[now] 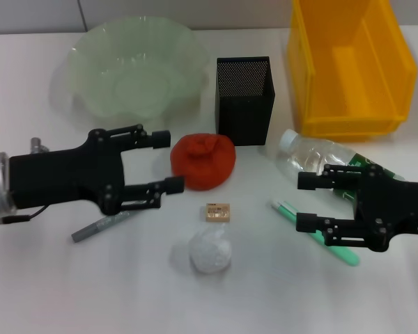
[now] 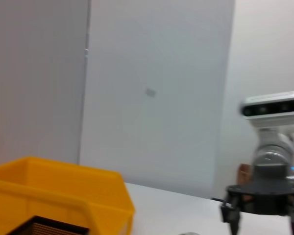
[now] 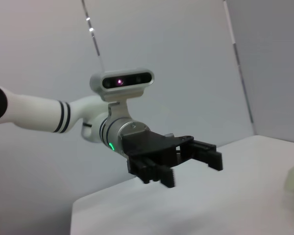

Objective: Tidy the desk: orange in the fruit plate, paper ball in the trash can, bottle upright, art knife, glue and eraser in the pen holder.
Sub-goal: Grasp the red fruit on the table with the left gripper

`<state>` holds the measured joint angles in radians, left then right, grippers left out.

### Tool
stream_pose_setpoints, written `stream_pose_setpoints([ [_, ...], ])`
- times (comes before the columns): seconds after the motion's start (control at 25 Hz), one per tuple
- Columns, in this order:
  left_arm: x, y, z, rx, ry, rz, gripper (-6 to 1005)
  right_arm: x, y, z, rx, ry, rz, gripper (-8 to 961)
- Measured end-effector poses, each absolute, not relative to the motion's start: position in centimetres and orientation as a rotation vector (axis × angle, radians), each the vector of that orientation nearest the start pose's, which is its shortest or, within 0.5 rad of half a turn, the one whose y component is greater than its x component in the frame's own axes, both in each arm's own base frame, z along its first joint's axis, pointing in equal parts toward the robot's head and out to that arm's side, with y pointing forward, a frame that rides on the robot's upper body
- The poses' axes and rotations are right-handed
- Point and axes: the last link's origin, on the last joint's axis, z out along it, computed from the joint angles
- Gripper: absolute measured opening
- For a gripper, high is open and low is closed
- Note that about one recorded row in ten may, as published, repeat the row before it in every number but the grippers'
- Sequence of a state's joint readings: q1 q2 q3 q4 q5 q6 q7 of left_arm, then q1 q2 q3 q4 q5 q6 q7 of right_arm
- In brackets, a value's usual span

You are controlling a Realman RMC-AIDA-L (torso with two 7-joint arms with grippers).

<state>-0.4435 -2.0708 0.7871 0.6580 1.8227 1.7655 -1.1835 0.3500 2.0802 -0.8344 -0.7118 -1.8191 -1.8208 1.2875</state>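
Standing empty at the far side: fruit plate [image 1: 132, 66], pen holder [image 1: 244, 99], yellow bin [image 1: 348, 62]. Left gripper [image 1: 168, 162] and right gripper [image 1: 303, 202] are both spread wide, holding nothing.

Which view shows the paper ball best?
Head view. The paper ball lies in full sight on the table, just below the eraser, between the left gripper and right gripper. Neither wrist view shows it; both look across at walls and the opposite arm.
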Motion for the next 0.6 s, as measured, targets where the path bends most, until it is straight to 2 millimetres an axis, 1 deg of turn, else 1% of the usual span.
stream_pose_setpoints([
  [0.12,-24.9,30.1,-0.4,-2.761,-0.341,-0.961,754,27.1,25.7,0.5,-2.819,0.53,0.977,679],
  [0.32,-24.5,31.7,-1.8,-2.699,-0.438,-0.973,754,27.5,25.3,0.4,-2.807,0.556,0.984,678],
  [0.48,-24.5,32.6,-2.7,-2.684,-0.464,-0.924,755,27.7,25.1,0.2,-2.796,0.56,0.996,678],
  [0.56,-25.0,33.0,-3.7,-2.664,-0.462,-0.856,755,27.7,25.1,0.1,-2.794,0.557,1.003,678],
  [0.6,-25.0,33.0,-3.7,-2.664,-0.462,-0.856,755,27.7,25.1,0.1,-2.794,0.557,1.003,678],
])
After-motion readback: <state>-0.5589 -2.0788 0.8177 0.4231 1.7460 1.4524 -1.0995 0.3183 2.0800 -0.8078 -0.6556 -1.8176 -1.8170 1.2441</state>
